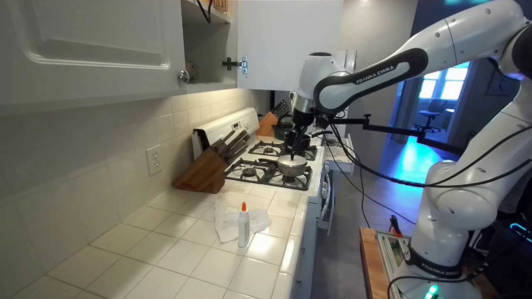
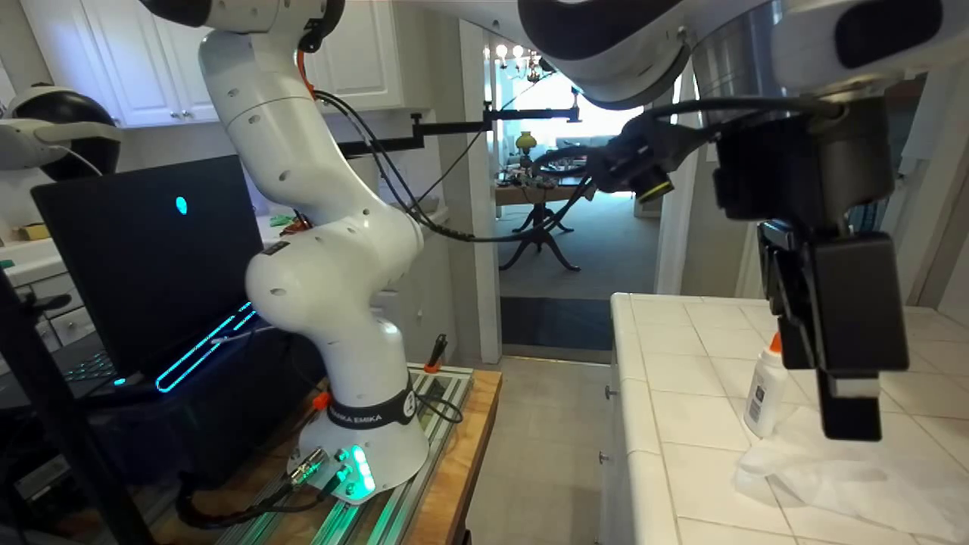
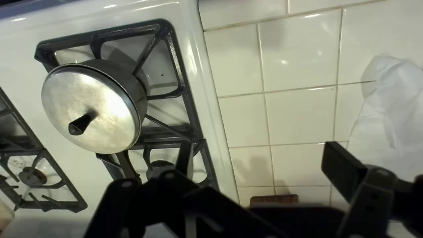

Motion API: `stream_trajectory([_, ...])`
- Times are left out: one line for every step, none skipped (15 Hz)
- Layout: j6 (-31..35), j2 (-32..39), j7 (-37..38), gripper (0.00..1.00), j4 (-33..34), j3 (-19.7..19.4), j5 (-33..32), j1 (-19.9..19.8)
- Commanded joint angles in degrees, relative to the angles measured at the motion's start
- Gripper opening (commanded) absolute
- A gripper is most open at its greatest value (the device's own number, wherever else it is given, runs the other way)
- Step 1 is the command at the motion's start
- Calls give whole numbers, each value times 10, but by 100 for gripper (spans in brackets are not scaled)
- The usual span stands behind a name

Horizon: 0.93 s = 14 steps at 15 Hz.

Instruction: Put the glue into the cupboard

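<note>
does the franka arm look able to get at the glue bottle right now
Probably yes: the tool is open, and the glue bottle stands upright on the tiled countertop, its pointed orange cap uncovered.

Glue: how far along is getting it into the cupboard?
Looks done: access only; the cupboard has one door standing open.
In hand: nothing; the gripper is open and empty.
Left: grasp the glue, standing upright on the counter, lift it and place it inside.
</note>
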Motion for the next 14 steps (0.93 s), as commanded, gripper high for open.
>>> stream_trajectory([-48,32,89,100,32,22,0,-11])
stream_trajectory([-60,46,117,100,40,29,0,-10])
stream_trajectory([-76,58,147,100,47,35,2,-8])
stream_trajectory([-93,69,175,100,53,39,9,-4])
stream_trajectory([-112,81,198,100,61,43,17,1])
stream_trajectory([-128,97,222,100,71,46,26,5])
stream_trajectory([-148,113,236,100,82,45,41,10])
stream_trajectory([-164,127,255,100,92,47,51,14])
stream_trajectory([-172,134,287,100,97,50,62,19])
stream_trajectory([-170,136,315,100,96,53,72,24])
stream_trajectory([-158,134,340,100,92,57,76,30])
stream_trajectory([-152,133,360,100,88,62,81,37])
stream_trajectory([-146,127,378,100,80,68,82,44])
stream_trajectory([-138,119,397,100,70,75,81,52])
